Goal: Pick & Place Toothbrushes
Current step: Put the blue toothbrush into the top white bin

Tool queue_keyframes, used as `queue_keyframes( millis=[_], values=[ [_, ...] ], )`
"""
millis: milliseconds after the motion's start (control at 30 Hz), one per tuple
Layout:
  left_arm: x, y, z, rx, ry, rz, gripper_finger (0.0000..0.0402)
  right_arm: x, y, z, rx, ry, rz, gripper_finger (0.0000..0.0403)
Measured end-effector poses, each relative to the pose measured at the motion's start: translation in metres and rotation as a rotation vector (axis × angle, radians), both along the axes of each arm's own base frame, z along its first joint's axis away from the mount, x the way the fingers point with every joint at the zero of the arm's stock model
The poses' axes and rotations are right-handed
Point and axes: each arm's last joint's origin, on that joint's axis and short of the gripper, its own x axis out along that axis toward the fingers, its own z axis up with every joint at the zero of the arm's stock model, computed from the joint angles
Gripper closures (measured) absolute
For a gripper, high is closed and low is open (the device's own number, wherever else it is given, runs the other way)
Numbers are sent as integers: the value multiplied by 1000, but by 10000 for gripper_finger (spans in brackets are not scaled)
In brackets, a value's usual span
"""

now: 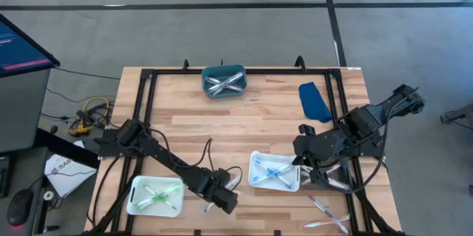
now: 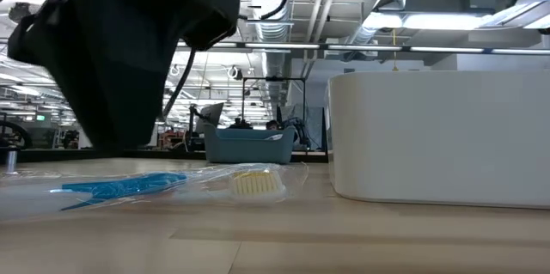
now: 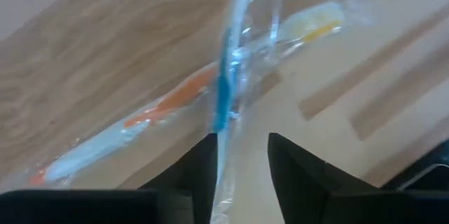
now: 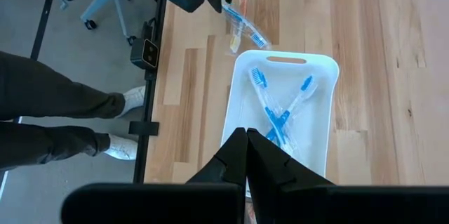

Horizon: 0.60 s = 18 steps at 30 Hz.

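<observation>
Nearest the low camera stood the tall white tray (image 2: 438, 137), beside the left arm. Farther back, the wooden table (image 1: 251, 129) carried a teal tray (image 1: 223, 80); at the table's front left stood another white tray (image 1: 155, 195) holding green brushes. The left gripper (image 3: 242, 157) hung over two wrapped toothbrushes (image 3: 224, 76) lying crossed on the wood, jaws parted around the blue one without visibly clamping it. The right gripper (image 4: 246, 147), clenched empty, waited above the blue-brush tray. Judged step: picking. Next: closing squarely on one handle only.
</observation>
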Motion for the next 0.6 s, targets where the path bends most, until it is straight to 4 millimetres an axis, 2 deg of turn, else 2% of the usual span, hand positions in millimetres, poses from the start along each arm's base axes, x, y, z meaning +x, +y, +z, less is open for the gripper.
queue_keyframes(
  millis=[267,600],
  values=[
    [-8,3,-14,-35,61,32,261,-2,-1,-1,-13,22,0,403],
    [-7,2,-13,-32,52,2,287,-2,-1,-1,-13,22,0,403]
  ],
)
